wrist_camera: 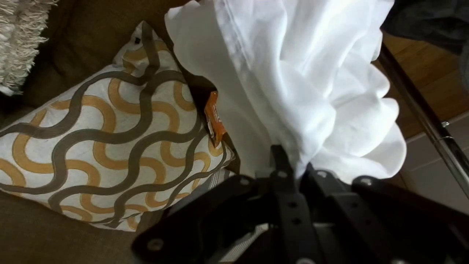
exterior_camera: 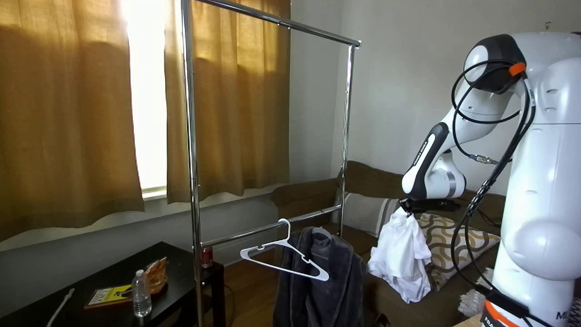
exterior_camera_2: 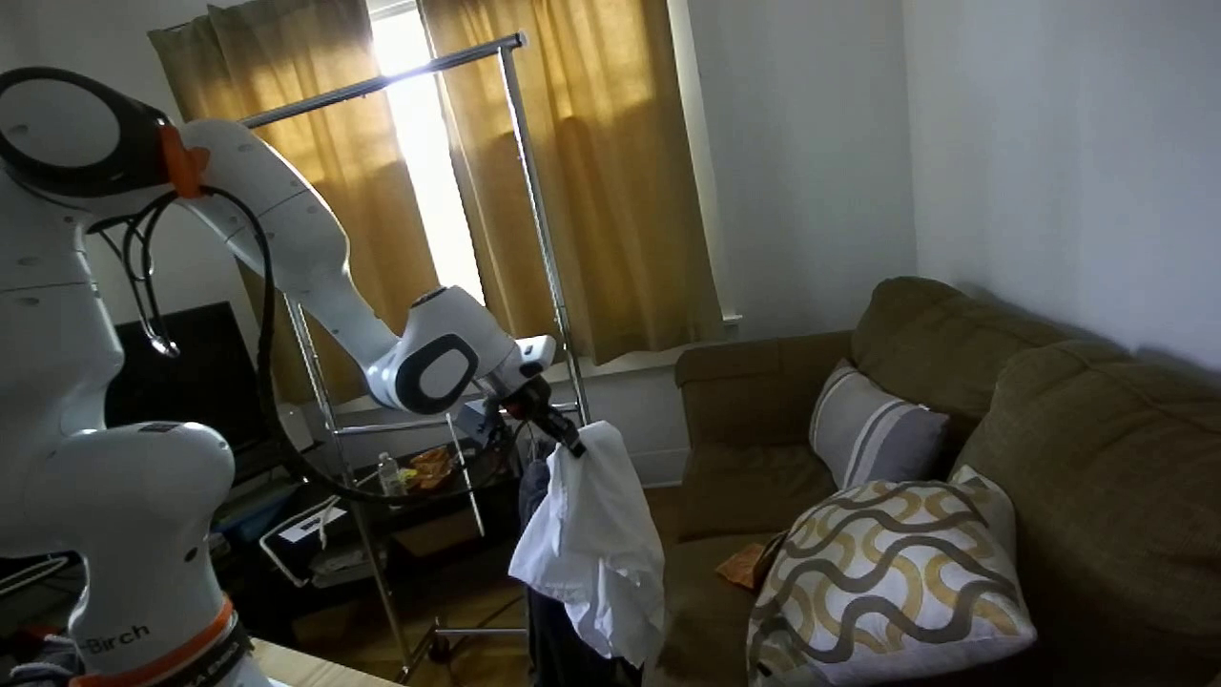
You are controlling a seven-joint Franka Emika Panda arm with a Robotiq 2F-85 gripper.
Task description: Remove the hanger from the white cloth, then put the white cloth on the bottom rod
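white cloth (exterior_camera: pixel 401 256) below the gripper (wrist_camera: pixel 296 165), top tight between the jaws

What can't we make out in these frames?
White cloth: cut off by the wrist view's top edge; the pinched bit is hidden inside the gripper.
Dark garment: hem cut off by the bottom edge in an exterior view.
Top rod: one end hidden behind the arm in an exterior view.
Orange packet: print too small to read in the wrist view.

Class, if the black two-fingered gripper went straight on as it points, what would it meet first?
Likely the wrinkled white cloth the gripper holds, which covers the way ahead in the wrist view. What lies behind is hidden.
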